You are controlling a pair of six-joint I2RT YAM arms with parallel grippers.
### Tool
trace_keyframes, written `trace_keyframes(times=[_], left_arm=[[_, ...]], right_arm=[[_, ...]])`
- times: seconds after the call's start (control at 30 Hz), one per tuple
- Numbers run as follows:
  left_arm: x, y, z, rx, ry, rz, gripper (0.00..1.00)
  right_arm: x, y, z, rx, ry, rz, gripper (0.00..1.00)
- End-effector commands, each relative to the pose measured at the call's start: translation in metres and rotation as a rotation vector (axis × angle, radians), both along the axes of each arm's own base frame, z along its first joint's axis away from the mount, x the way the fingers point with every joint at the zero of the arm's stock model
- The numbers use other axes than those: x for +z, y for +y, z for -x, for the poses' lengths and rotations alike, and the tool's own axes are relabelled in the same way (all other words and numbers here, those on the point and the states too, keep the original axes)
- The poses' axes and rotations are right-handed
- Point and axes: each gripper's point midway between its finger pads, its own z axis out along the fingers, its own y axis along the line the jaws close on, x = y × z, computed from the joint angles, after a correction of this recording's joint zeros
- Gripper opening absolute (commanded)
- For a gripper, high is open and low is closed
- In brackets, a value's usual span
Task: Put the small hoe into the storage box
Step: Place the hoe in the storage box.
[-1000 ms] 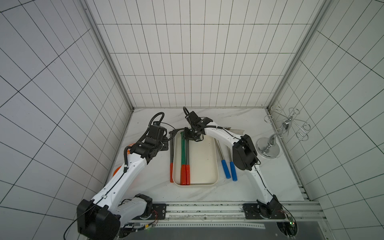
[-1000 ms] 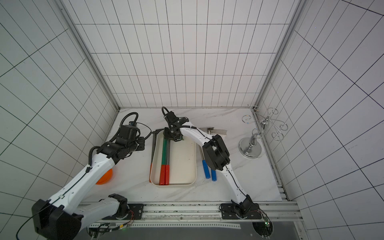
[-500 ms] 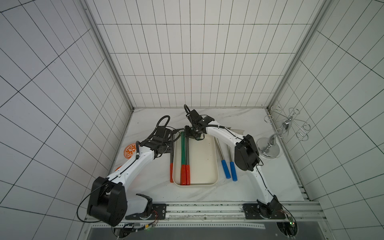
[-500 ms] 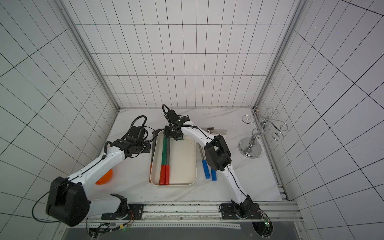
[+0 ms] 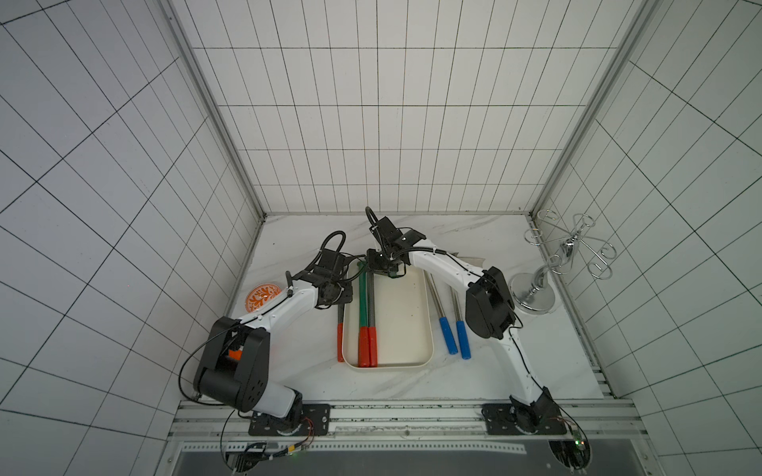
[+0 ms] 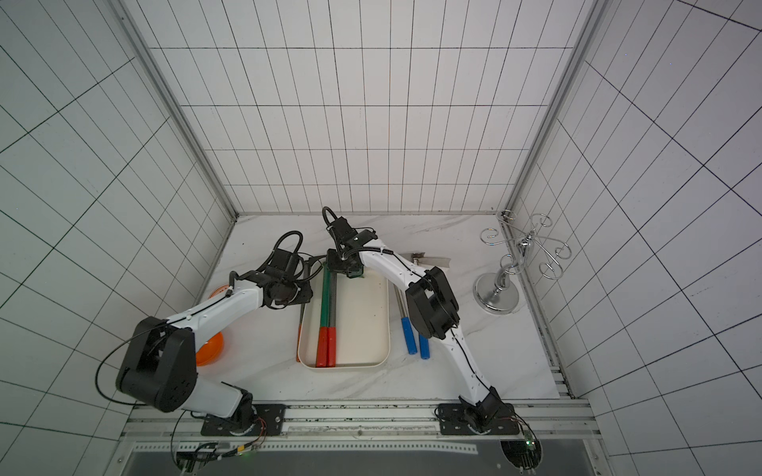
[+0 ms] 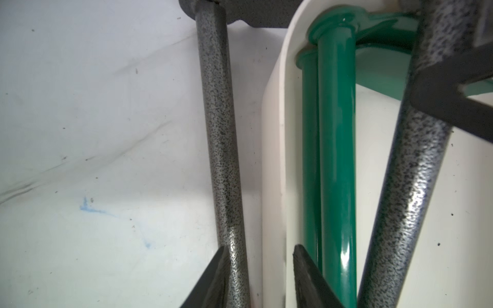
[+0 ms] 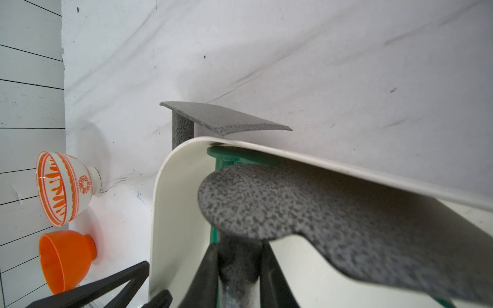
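The cream storage box (image 5: pixel 412 313) (image 6: pixel 371 325) holds a green hoe (image 5: pixel 363 305) and a grey speckled hoe (image 5: pixel 371 307), both with red grips. My right gripper (image 5: pixel 377 270) (image 8: pixel 238 248) is shut on that grey hoe's shaft just below its blade (image 8: pixel 293 202). Another grey small hoe (image 5: pixel 340 325) (image 7: pixel 221 138) lies on the table against the box's left wall. Its blade (image 8: pixel 224 117) lies just beyond the box's far corner. My left gripper (image 5: pixel 342 294) (image 7: pixel 260 248) is open, one finger beside this shaft and the other inside the box wall (image 7: pixel 274 160).
Two blue-handled tools (image 5: pixel 448 334) lie right of the box, under my right arm. A patterned orange-and-white bowl (image 5: pixel 262 297) (image 8: pixel 64 186) and a plain orange bowl (image 6: pixel 210 348) (image 8: pixel 64 261) sit by the left wall. A chrome hook stand (image 5: pixel 536 288) occupies the right side.
My left arm has reached in and lowered its gripper over the hoe beside the box. The right jaws have closed onto the grey hoe's shaft in the box.
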Motion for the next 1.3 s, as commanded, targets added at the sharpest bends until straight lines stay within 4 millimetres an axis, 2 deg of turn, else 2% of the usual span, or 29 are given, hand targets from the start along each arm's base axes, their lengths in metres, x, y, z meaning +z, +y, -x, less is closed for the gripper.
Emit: trace_keyframes(times=[0.0,0.17,0.4,0.53,0.7,1.07,1.27], left_arm=[[0.013,-0.011,-0.021,0.005,-0.055,0.059,0.39],[0.011,-0.014,-0.025,0.004,-0.053,0.069,0.33],[0.007,-0.015,-0.025,0.001,-0.046,0.072,0.27],[0.006,-0.016,-0.027,0.001,-0.044,0.074,0.23],[0.005,-0.017,-0.03,0.005,-0.043,0.075,0.12],[0.007,-0.016,-0.03,0.007,-0.045,0.07,0.01],[0.008,-0.015,-0.03,0.008,-0.047,0.066,0.0]], right_arm=[[0.003,0.016,0.009,0.037,0.021,-0.063,0.1],[-0.02,0.019,0.016,0.049,0.059,-0.037,0.0],[-0.032,0.015,0.019,0.046,0.072,-0.012,0.0],[-0.023,0.01,0.023,0.049,0.065,-0.004,0.0],[-0.014,0.004,0.034,0.062,0.067,0.001,0.0],[0.048,-0.02,0.01,-0.053,-0.105,0.019,0.0],[0.064,-0.032,0.013,-0.092,-0.119,0.028,0.0]])
